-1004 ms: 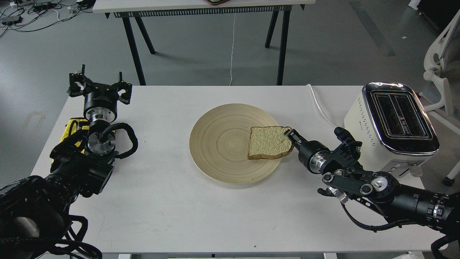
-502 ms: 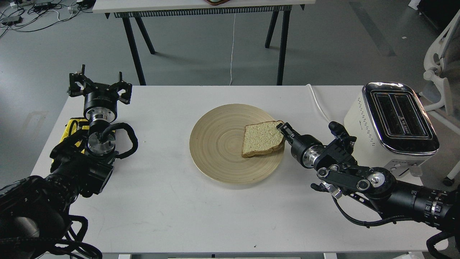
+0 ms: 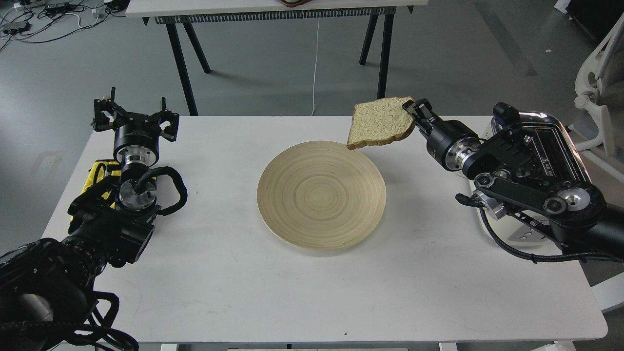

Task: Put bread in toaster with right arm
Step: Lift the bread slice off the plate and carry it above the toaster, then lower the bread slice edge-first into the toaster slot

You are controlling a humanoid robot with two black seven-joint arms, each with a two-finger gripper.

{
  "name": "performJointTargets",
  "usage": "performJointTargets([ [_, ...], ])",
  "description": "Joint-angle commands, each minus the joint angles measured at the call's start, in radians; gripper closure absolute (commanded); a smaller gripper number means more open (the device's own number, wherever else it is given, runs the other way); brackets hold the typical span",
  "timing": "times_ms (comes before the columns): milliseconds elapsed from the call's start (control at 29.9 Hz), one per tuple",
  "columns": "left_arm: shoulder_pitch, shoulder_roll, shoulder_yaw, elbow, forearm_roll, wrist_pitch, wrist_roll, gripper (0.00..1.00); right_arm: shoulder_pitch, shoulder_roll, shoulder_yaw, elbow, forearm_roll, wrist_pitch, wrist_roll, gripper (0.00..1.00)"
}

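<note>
- The bread (image 3: 381,122) is no longer on the plate (image 3: 321,195). A second ago it lay on the right part of the plate; now it hangs in the air above the far right rim, near the far edge of the tabletop (image 3: 243,273).
- The right fingers (image 3: 412,108) are closed on the right edge of the slice and hold it tilted, with the lower corner pointing down to the plate.
- The right arm (image 3: 526,185) has risen and now crosses in front of the toaster (image 3: 560,146), so it hides a part of the slots.
- The left fingers (image 3: 135,117) are spread open and hold nothing; this arm has not moved.
- I judge that the pick is done. What remains is to carry the slice right, turn it upright and lower it into a slot.
</note>
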Motion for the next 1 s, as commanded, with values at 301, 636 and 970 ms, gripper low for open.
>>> performJointTargets([
  [301,0.0,0.0,0.0,0.0,0.0,0.0,0.0,0.0,0.011,-0.434,0.051,0.228,-0.002,0.011,-0.003,0.92],
  [636,0.0,0.0,0.0,0.0,0.0,0.0,0.0,0.0,-0.007,-0.658,0.036,0.268,-0.132,0.106,-0.022,0.93],
  [970,0.0,0.0,0.0,0.0,0.0,0.0,0.0,0.0,-0.033,-0.727,-0.006,0.267,-0.157,0.198,-0.086,0.94],
])
